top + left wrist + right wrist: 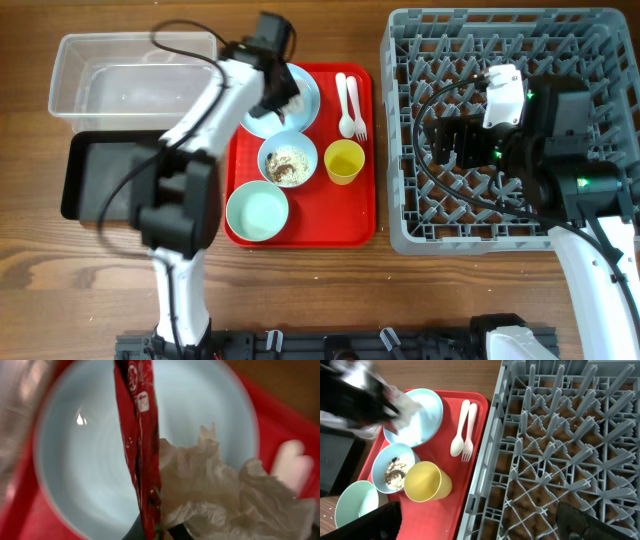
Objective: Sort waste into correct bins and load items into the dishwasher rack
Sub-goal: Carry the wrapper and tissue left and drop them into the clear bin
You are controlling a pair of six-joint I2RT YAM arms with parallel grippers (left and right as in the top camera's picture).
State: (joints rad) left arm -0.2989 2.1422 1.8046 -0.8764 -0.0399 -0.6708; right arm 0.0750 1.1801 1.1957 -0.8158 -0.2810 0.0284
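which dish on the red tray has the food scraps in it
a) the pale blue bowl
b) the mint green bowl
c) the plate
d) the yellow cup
a, the crumbly food scraps lie in the pale blue bowl near the middle of the red tray, while the mint green bowl and the yellow cup look empty.

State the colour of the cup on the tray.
The cup is yellow, clearest in the right wrist view.
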